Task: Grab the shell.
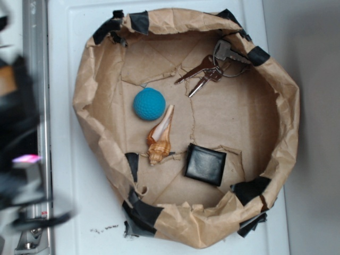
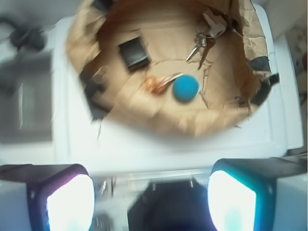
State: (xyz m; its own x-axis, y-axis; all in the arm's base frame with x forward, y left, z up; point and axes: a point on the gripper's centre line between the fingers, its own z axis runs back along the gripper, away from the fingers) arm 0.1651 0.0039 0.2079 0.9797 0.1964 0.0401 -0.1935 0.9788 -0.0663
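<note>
Nothing done yet — shell (image 1: 161,139) lies untouched on the floor of the paper-lined bin (image 1: 287,101), just beside the teal ball (image 1: 149,103), black box (image 1: 205,164) near its knobby end. Tool (image 2: 151,202) spread wide, empty, well apart outside the bin. Approach, descent, grasp all remain.

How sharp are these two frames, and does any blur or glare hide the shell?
Exterior view: contents crisp, shell clear beside the teal ball; only the arm at the left edge is blurred. Wrist view: soft and smeared, shell only an orange streak; the gripper pads glare white.
</note>
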